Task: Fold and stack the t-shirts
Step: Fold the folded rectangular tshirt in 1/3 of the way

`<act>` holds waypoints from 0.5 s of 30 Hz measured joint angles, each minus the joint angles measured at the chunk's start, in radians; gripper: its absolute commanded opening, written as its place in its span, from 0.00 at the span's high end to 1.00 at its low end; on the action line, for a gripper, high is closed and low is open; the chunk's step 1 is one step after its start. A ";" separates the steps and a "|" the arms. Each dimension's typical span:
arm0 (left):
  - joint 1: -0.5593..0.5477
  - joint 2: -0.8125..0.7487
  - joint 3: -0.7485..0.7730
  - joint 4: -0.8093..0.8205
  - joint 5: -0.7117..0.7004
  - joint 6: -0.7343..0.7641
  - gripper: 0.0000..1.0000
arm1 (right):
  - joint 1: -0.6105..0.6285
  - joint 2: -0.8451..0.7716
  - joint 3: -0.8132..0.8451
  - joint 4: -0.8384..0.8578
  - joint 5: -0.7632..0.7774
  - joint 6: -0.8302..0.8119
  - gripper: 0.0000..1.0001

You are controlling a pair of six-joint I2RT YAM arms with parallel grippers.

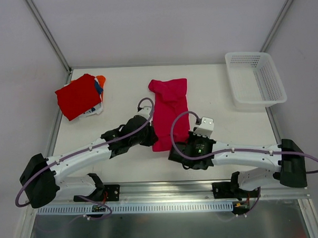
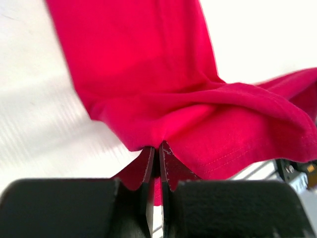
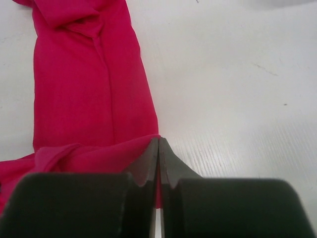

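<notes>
A magenta-pink t-shirt (image 1: 168, 110) lies in the middle of the table, folded into a long strip running away from me. My left gripper (image 1: 153, 136) is shut on the left side of its near hem (image 2: 208, 148), and there the cloth bunches and lifts. My right gripper (image 1: 195, 135) is shut on the hem's right near corner (image 3: 124, 148). A sliver of pink cloth shows between each pair of closed fingers. At the back left sits a stack of folded t-shirts with a red one (image 1: 78, 96) on top and orange (image 1: 100, 80), blue and white edges peeking out beneath.
A white plastic mesh basket (image 1: 255, 78) stands at the back right corner. Metal frame posts rise at the table's back corners. Both forearms lie low across the near part of the table, meeting at the pink shirt.
</notes>
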 measured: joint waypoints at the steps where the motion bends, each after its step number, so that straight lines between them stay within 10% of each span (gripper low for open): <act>1: 0.015 0.011 0.003 0.006 0.000 0.007 1.00 | -0.028 0.008 0.002 0.044 -0.001 -0.055 0.99; 15: 0.217 0.274 0.091 0.131 0.074 0.078 1.00 | -0.338 0.239 0.063 0.540 -0.143 -0.584 1.00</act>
